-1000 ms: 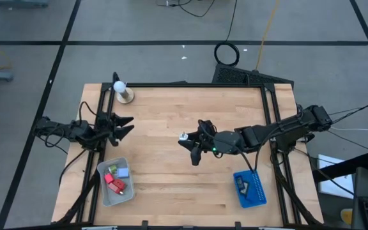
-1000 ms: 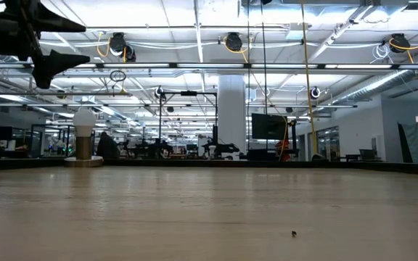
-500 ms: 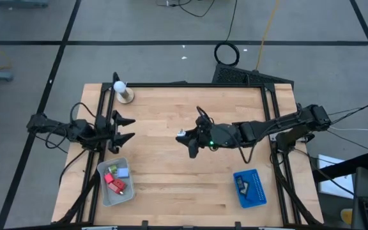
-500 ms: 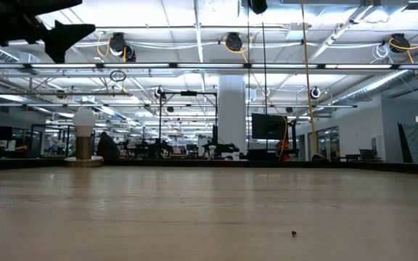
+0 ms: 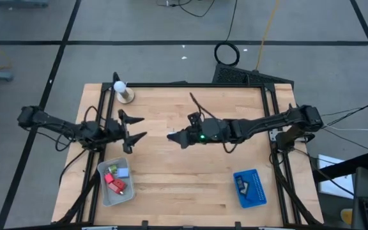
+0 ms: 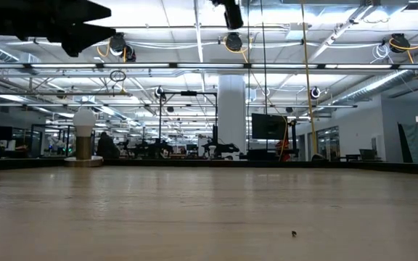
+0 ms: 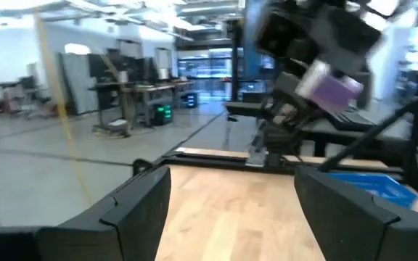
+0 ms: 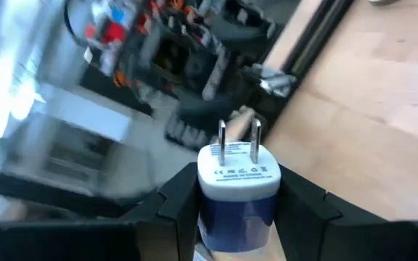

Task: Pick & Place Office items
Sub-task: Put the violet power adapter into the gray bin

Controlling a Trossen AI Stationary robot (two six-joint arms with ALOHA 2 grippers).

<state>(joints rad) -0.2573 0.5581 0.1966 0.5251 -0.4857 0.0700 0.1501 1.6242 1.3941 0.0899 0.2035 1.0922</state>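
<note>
Over the last second the left gripper [image 5: 135,128] has pushed out from the table's left rail toward the middle of the wooden table [image 5: 190,185], and now hangs in the air high above and just beyond the far right corner of the grey tray [image 5: 101,190], its fingers spread wide apart and empty, as the left wrist view confirms. That tray holds red blocks [image 5: 115,184], a light-blue block [image 5: 123,172] and a green-white bit [image 5: 113,169]. Further right, the right gripper [image 5: 173,137] has edged slightly left over the middle of the table, near the left gripper but with a clear gap between them. It is clamped on a plug adapter [image 8: 236,181], white on top with a blue-purple body and two metal prongs, which the left wrist view also shows as a purplish block in the oncoming gripper [image 7: 325,83]. Both arms converging looks like either a handover at mid-table or the right arm carrying the adapter on to the grey tray; which one cannot be told yet. The left arm is stretched high above the table and nearly straight from its base; the right arm reaches long across the table, wrist level, fingers pointing at the left arm. The white light bulb on a wooden base [image 5: 121,91] stands at the far left corner, well apart from the grey tray.
</note>
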